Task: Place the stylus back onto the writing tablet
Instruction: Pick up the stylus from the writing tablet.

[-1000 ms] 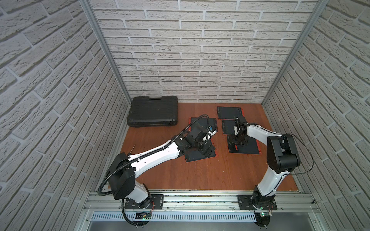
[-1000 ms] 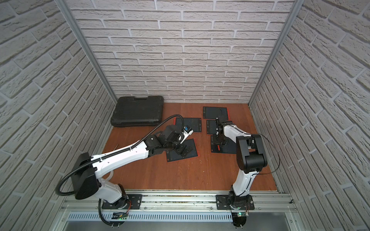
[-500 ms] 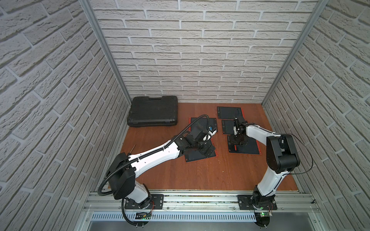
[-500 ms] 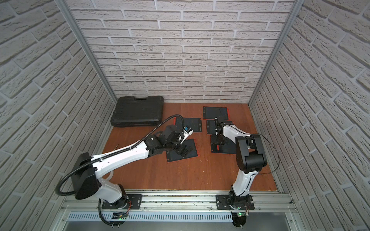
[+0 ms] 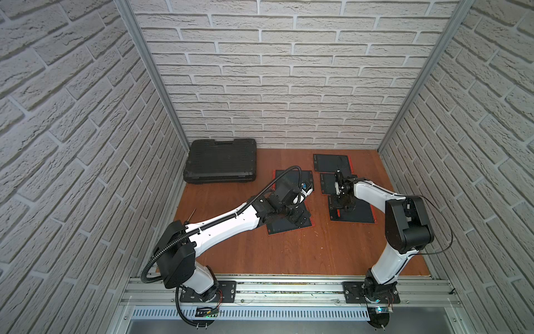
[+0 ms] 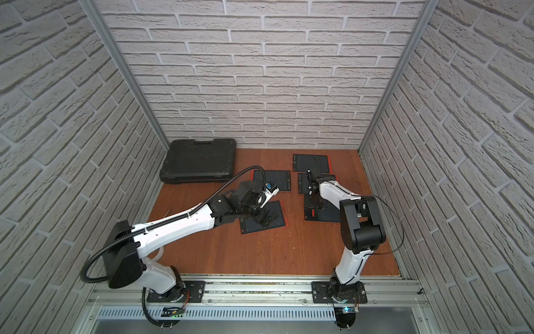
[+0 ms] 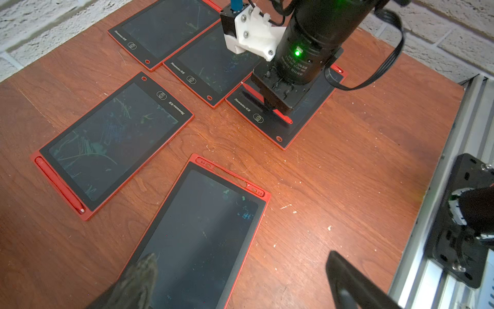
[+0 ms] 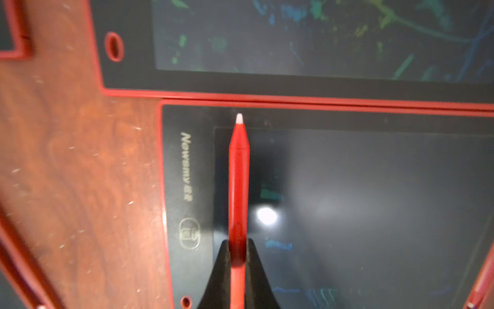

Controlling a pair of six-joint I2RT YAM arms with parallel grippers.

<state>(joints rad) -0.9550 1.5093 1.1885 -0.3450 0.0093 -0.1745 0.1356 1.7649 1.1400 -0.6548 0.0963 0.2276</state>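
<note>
Stylus of slim red plastic (image 8: 238, 174) sat pinched in the right gripper (image 8: 238, 250), low over the black, red-rimmed writing tablet (image 8: 361, 187) beside its logo. It wanted laying flat before the jaws parted, lest it roll onto the wooden bench (image 8: 80, 160); the left gripper (image 7: 242, 260) hung spread, empty.

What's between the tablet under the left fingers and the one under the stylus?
Only bare table with pale specks separates near tablet from far tablet; left wrist view shows it.
</note>
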